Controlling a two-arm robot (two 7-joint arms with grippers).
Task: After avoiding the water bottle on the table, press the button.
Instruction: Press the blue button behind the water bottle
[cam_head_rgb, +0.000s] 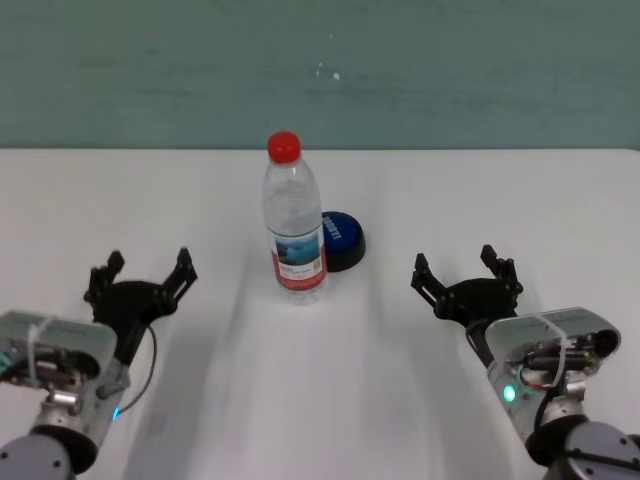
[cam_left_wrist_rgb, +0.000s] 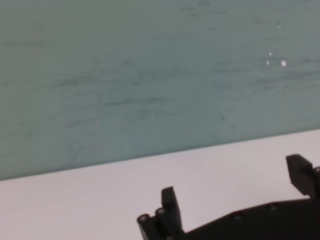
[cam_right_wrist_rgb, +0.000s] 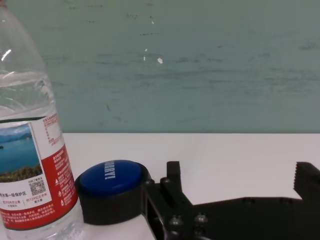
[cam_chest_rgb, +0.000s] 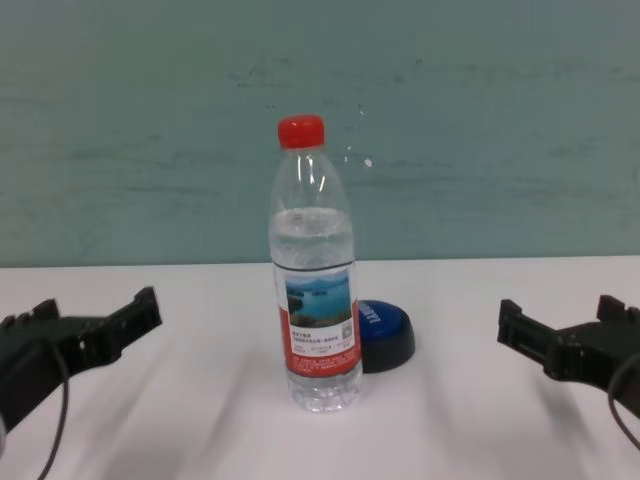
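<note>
The water bottle stands upright near the middle of the white table, red cap on top. It also shows in the chest view and the right wrist view. The blue button sits just behind and to the right of the bottle, partly hidden by it; it also shows in the chest view and the right wrist view. My left gripper is open and empty, to the left of the bottle. My right gripper is open and empty, to the right of the button.
A teal wall rises behind the table's far edge. Bare tabletop lies between my left gripper and the bottle.
</note>
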